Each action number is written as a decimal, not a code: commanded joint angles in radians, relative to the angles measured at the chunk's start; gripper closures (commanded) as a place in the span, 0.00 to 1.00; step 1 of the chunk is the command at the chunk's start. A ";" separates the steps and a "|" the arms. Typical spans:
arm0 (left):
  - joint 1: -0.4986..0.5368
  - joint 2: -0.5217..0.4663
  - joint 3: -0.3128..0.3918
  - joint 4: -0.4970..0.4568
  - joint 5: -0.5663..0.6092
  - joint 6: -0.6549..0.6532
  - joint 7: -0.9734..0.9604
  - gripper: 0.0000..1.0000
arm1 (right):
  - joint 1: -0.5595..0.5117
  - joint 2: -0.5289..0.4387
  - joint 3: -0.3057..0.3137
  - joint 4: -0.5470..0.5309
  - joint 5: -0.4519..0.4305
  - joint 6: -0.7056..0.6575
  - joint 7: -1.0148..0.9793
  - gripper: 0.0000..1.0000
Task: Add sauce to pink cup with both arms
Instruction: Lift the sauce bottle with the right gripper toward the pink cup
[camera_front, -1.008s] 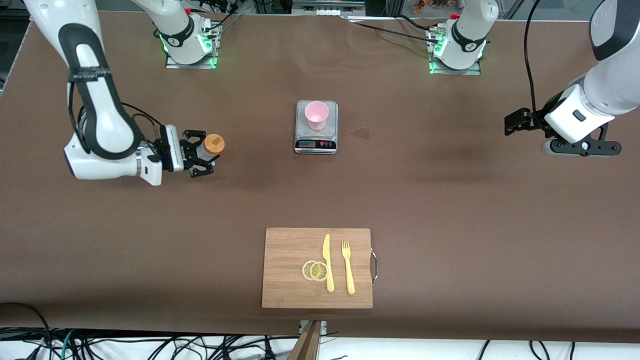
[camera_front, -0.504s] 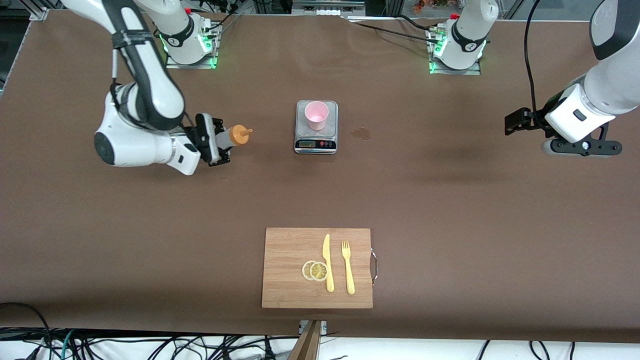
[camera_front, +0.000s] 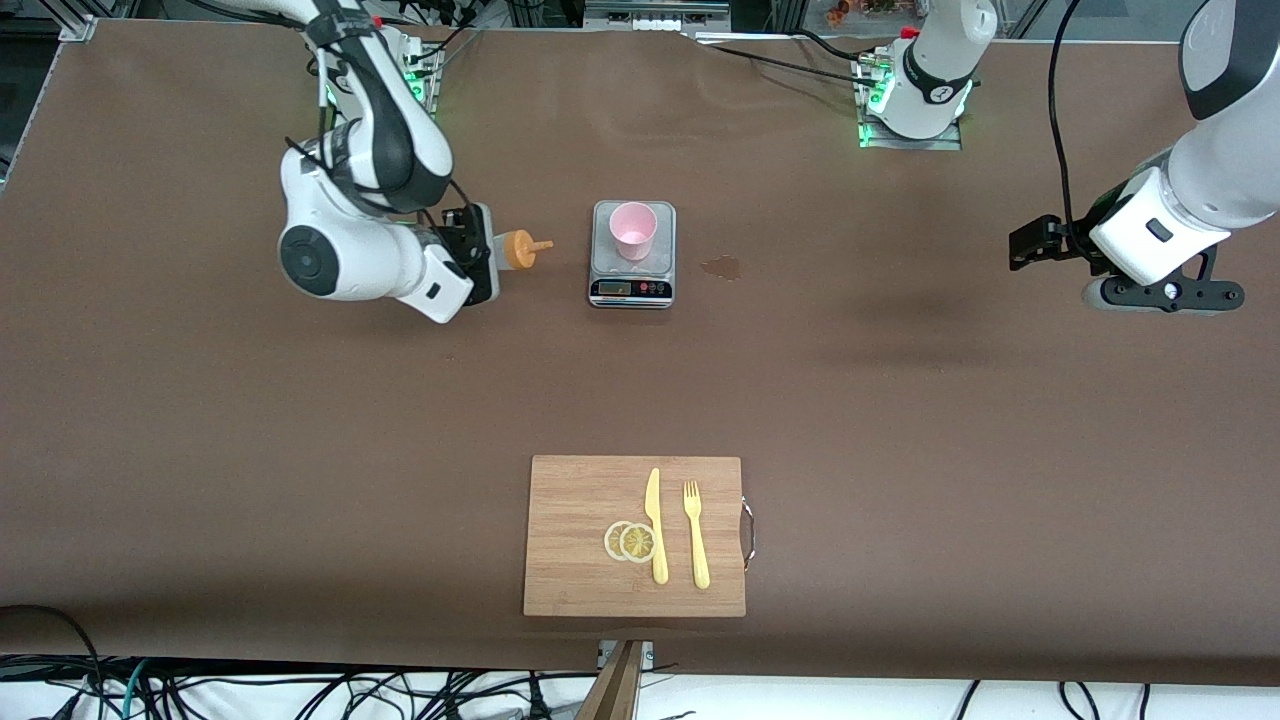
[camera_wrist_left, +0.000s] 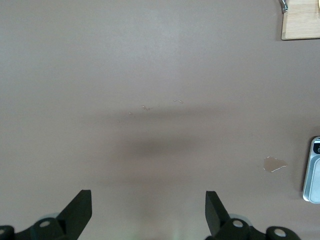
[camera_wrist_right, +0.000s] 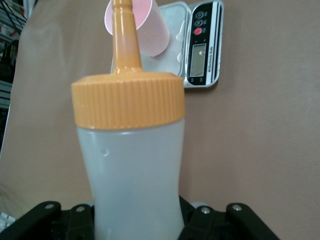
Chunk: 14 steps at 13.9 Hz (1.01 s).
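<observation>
The pink cup (camera_front: 633, 230) stands upright on a small silver kitchen scale (camera_front: 632, 288) near the middle of the table. My right gripper (camera_front: 481, 254) is shut on the sauce bottle (camera_front: 517, 248), a whitish bottle with an orange cap. The bottle lies sideways in the air beside the scale, toward the right arm's end, and its nozzle points at the cup. The right wrist view shows the sauce bottle (camera_wrist_right: 132, 170) up close, with the pink cup (camera_wrist_right: 145, 30) just past the nozzle tip. My left gripper (camera_front: 1035, 243) hangs open and empty over bare table at the left arm's end; its fingers (camera_wrist_left: 80, 212) stand wide apart.
A wooden cutting board (camera_front: 634, 535) lies near the front edge, carrying a yellow knife (camera_front: 655, 525), a yellow fork (camera_front: 695, 533) and two lemon slices (camera_front: 629, 541). A small wet stain (camera_front: 721, 266) marks the table beside the scale, toward the left arm's end.
My right arm has swung toward the scale with the bottle. The bottle went from upright to lying sideways with its nozzle toward the cup. The left arm has not moved.
</observation>
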 joint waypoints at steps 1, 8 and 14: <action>-0.002 0.009 -0.001 0.030 -0.025 -0.022 0.018 0.00 | 0.036 -0.036 0.012 -0.026 -0.042 0.014 0.081 1.00; 0.001 0.009 0.001 0.030 -0.023 -0.022 0.018 0.00 | 0.148 -0.029 0.018 -0.022 -0.110 0.021 0.220 1.00; 0.004 0.009 -0.001 0.030 -0.023 -0.022 0.019 0.00 | 0.190 -0.022 0.029 -0.023 -0.191 0.015 0.291 1.00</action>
